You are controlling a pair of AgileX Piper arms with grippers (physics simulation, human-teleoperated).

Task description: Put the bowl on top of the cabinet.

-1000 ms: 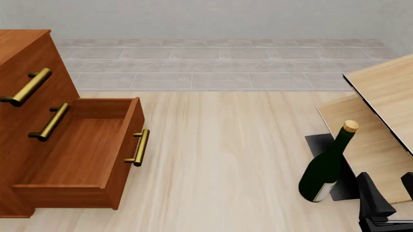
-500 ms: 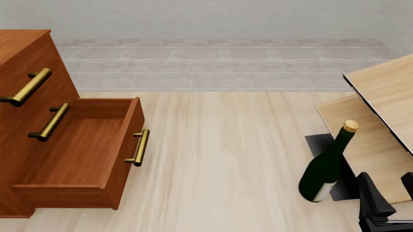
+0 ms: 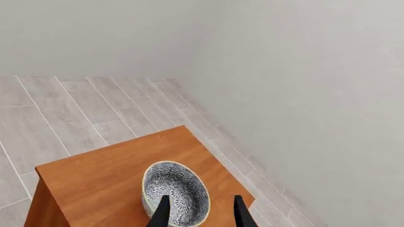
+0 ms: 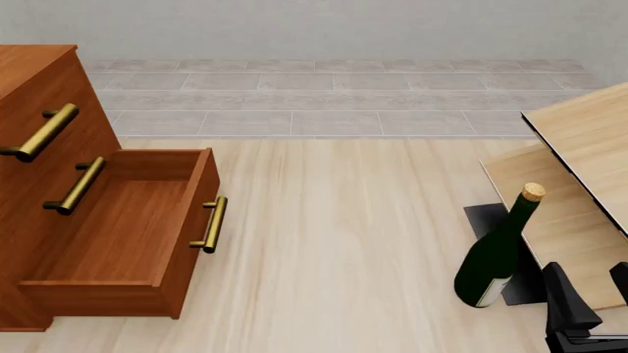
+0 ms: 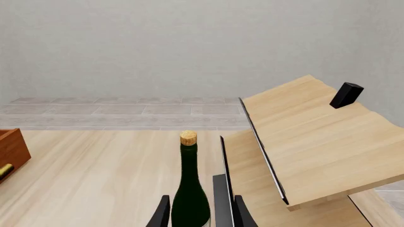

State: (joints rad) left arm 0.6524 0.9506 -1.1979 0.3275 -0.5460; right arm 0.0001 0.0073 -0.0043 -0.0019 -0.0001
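The bowl, grey-white and speckled with a pale rim, sits upright on the flat top of the reddish-brown cabinet, near one corner. My left gripper hovers open just over it, with one finger across the bowl's inside and the other outside its rim. In the front view the cabinet stands at the left with one drawer pulled out and empty. The bowl and the left gripper are outside that view. My right gripper is open low at the right, holding nothing.
A dark green wine bottle with a cork stands just ahead of the right gripper. Pale light-wood furniture with black edging fills the right side, with a small black block on it. Brass bar handles stick out from the cabinet front.
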